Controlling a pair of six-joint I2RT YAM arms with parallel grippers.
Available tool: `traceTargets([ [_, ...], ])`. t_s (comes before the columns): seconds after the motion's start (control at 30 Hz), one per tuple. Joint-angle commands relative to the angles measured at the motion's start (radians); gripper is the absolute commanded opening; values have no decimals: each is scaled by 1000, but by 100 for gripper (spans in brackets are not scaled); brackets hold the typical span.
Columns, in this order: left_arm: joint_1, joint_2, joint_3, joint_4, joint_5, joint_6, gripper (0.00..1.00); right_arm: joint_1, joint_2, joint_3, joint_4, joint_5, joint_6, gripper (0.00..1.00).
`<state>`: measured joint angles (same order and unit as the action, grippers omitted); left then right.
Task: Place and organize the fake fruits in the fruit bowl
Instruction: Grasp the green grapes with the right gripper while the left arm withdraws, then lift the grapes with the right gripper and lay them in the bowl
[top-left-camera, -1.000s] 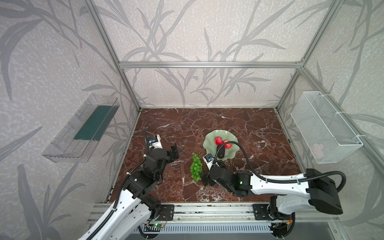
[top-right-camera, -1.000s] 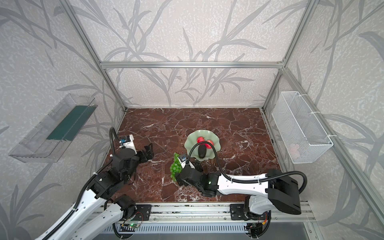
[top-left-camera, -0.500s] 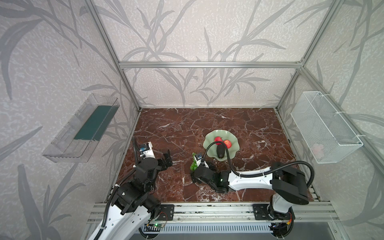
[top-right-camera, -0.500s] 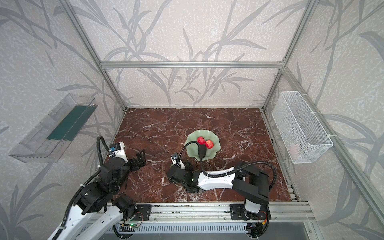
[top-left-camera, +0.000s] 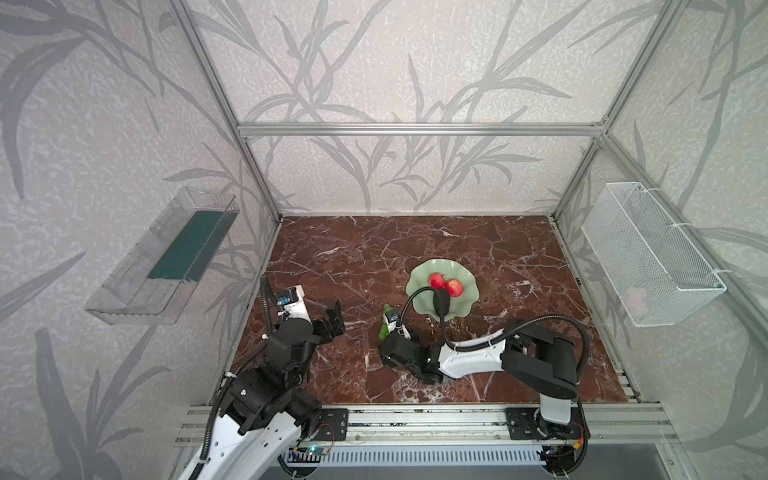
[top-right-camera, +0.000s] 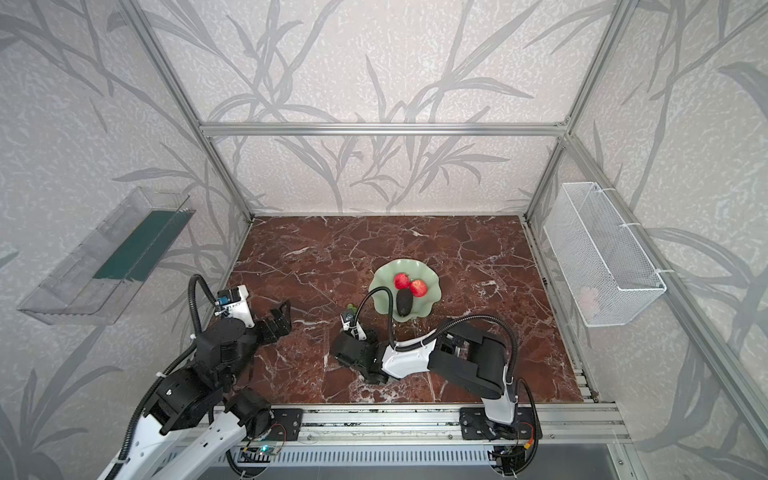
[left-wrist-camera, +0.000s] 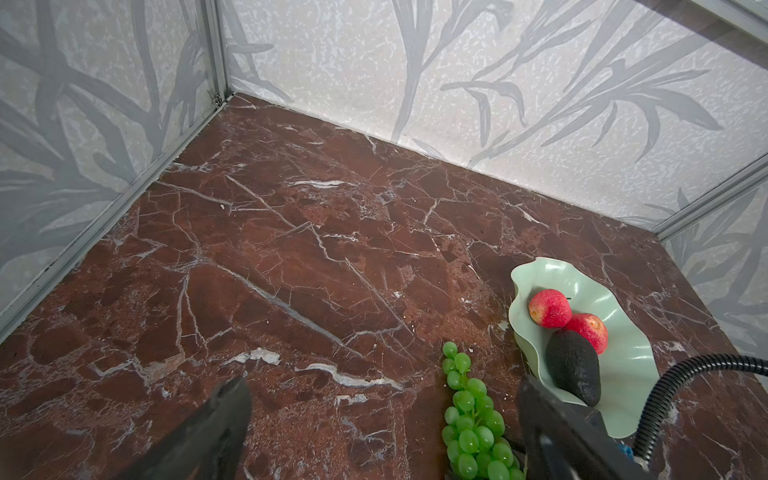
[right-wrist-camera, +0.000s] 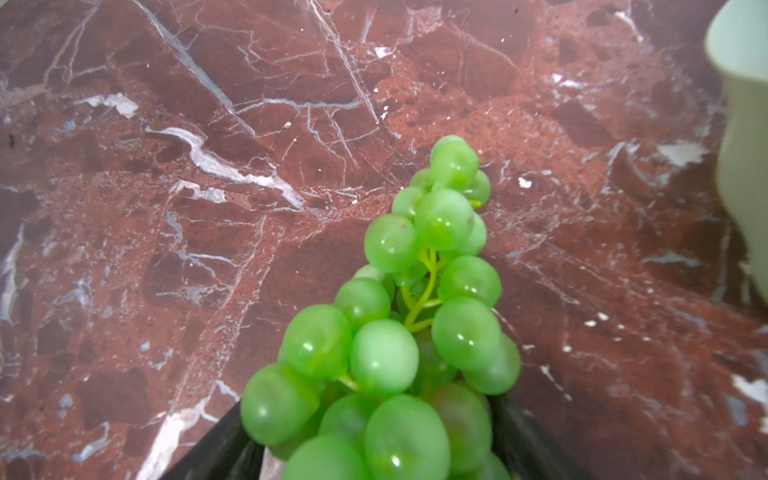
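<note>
Grapes (top-left-camera: 387, 310), mostly hidden, beneath right tool (right-wrist-camera: 374, 440)

A robot test cell is showing here: a metal frame (top-left-camera: 415, 129) is enclosing patterned wall panels (top-left-camera: 415, 62) around the left pincer (top-left-camera: 336, 318), and a mounting rail (top-left-camera: 415, 420) is running behind it.

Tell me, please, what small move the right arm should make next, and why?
Probably close the right pincer on the bunch of bright green grapes: it lies between its jaws, and the two red apples and dark avocado sit in the pale green wavy-rimmed bowl.
</note>
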<state>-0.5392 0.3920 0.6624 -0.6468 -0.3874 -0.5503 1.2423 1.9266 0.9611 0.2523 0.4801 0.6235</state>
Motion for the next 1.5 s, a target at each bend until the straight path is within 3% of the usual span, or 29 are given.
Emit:
traceTargets([
  [0.0, 4, 0, -12, -5, -3, -9, 100, -5, 7, -23, 76, -8, -2, 67],
  [0.37, 5, 13, -15, 3, 2, -5, 100, -5, -140, -155, 212, -4, -114, 47],
  [0.77, 4, 21, -20, 9, 4, -7, 100, -45, -454, -199, 131, -3, -191, 43],
  [1.13, 4, 27, -23, 12, 9, -8, 100, -238, -624, -171, 68, -75, -297, 42],
  [1.47, 4, 31, -23, 9, 5, -9, 100, -418, -544, -210, 177, -192, -342, 43],
])
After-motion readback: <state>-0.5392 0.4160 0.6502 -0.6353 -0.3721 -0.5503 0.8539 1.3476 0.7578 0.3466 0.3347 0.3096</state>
